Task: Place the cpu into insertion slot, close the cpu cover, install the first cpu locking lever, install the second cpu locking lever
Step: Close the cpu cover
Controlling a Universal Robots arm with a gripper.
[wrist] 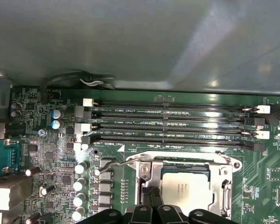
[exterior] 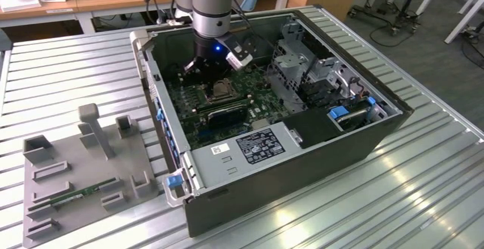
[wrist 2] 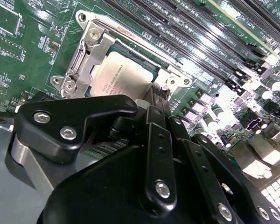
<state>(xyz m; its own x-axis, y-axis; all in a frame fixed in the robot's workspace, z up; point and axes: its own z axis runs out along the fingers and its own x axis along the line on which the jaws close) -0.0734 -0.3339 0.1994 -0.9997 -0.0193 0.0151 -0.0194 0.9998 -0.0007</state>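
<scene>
One cpu is in view, and I see it lying flat in the insertion slot on the green motherboard, inside the open computer case that lies on its side mid-surface. The cpu cover is down over it, with the chip's metal face showing through the cover's window in both wrist views. The end effector hangs low at the socket's edge, right against the cover's frame. I cannot tell whether it is apart or together. In the first wrist view a bent wire cpu locking lever runs along the cover's side nearest the four long memory slots. Whether it is latched, I can't say. Over by the surface's edge at the exterior view's left a grey fixture tray holds a green memory stick.
</scene>
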